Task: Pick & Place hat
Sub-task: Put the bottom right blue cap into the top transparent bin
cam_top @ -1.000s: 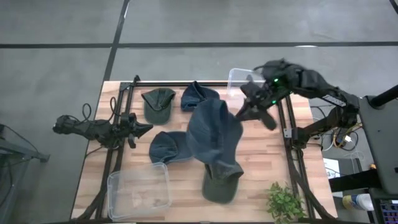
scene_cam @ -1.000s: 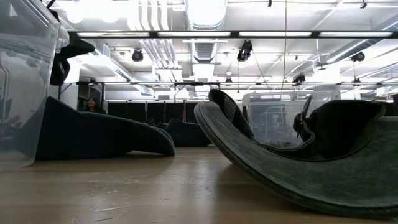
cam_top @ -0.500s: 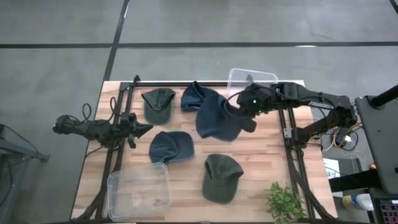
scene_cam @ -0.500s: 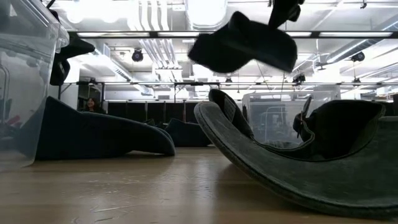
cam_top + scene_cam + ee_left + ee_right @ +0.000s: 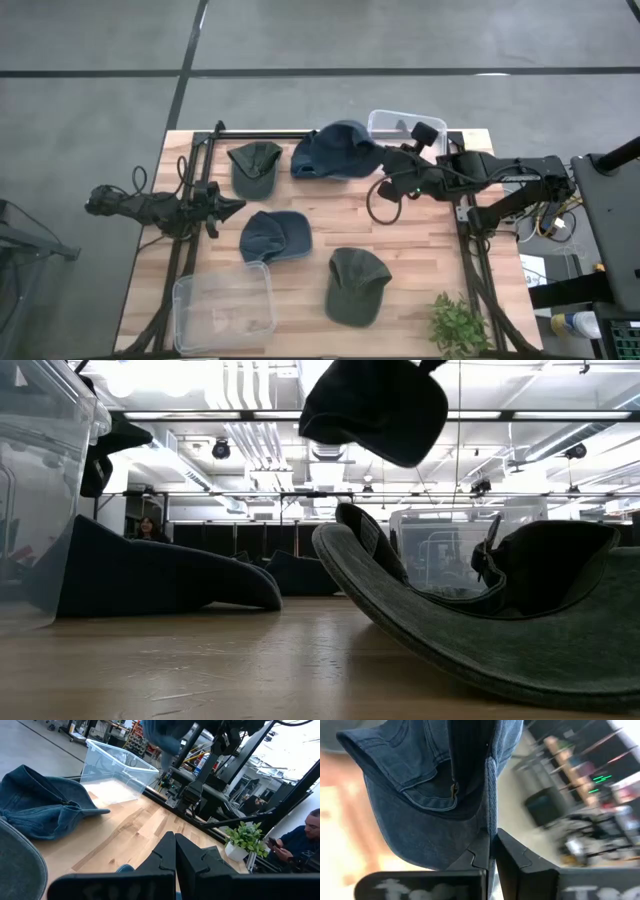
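Blue denim hat (image 5: 341, 150) hangs in the air above the worktop's (image 5: 420, 250) far edge, beside the clear bin (image 5: 385, 125). Right tool (image 5: 492, 837) is clamped on its brim. Left tool (image 5: 235, 207), closed, empty, waits at left.

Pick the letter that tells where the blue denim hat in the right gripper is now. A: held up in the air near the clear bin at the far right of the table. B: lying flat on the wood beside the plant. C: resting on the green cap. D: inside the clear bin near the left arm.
A: the right gripper is shut on the blue denim hat, which hangs clear of the table beside the clear bin.
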Tool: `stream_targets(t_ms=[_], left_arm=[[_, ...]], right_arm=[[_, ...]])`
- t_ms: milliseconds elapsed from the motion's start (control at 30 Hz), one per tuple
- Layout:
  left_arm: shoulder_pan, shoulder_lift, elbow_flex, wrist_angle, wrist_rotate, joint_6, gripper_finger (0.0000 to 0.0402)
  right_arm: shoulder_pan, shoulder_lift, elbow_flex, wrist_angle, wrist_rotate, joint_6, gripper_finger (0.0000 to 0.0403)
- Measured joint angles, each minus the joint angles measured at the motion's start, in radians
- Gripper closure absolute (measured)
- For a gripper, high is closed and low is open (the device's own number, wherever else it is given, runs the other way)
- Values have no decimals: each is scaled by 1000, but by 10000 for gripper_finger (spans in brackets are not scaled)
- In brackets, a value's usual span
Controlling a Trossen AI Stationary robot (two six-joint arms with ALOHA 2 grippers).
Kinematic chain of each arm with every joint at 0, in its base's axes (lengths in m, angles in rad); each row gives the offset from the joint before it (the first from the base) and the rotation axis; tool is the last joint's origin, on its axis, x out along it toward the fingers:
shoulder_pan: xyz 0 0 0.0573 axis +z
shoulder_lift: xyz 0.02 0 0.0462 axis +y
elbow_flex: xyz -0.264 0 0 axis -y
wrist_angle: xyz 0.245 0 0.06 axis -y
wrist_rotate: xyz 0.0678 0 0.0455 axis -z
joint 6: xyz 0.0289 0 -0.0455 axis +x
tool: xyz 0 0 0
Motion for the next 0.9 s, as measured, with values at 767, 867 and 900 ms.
stream_targets(t_ms=[767, 867, 900], left_arm=[[0, 0, 0, 0, 0, -25, 401], [0, 0, 0, 0, 0, -25, 401], [0, 0, 0, 0, 0, -26, 401]], right_arm=[[-19, -14, 21, -71, 123, -79, 391], [-133, -18, 67, -155, -47, -47, 391], [-172, -17, 82, -181, -78, -41, 391]])
